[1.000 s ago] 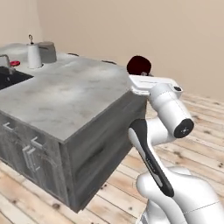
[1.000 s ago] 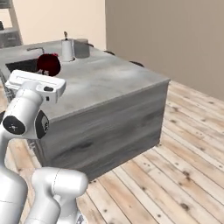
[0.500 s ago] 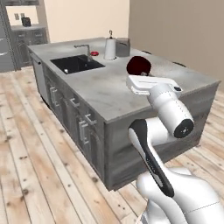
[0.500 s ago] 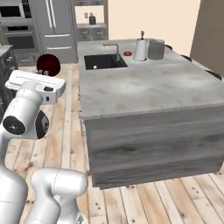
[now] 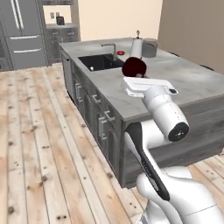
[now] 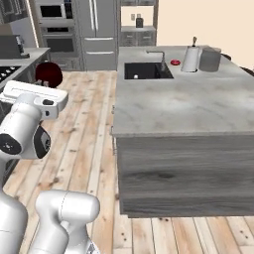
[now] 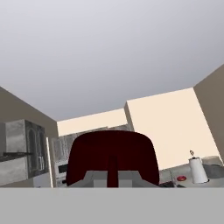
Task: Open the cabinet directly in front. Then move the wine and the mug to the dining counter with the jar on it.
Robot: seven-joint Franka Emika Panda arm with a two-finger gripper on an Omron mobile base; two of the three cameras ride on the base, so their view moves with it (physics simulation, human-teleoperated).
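My gripper (image 7: 113, 176) is shut on the small dark red mug (image 7: 113, 159), which I carry raised above the white hand. From the left, that mug (image 5: 134, 67) only seems to hang over the near edge of the dining counter (image 5: 175, 81), a large grey marble island with a black sink (image 5: 101, 61). From the other side, the mug (image 6: 48, 74) is left of the island (image 6: 183, 106), over the floor. The squat grey jar (image 5: 150, 47) stands at the island's far end (image 6: 210, 58). A grey wood-grain cabinet (image 7: 24, 155) shows at the left of the hand view; its doors are unclear. The wine is out of view.
A white paper-towel roll (image 6: 190, 58) and a small red object (image 6: 174, 62) stand beside the jar. Grey drawer fronts with bar handles (image 5: 100, 118) line the island's side. A steel fridge (image 6: 99, 30) and wall ovens (image 6: 58, 34) fill the back wall. Wooden floor (image 5: 39, 148) lies open on the left.
The whole picture has swung round, so the base has moved: the island now shows its sink side and the fridge wall is in view. The mug stays in the shut gripper.
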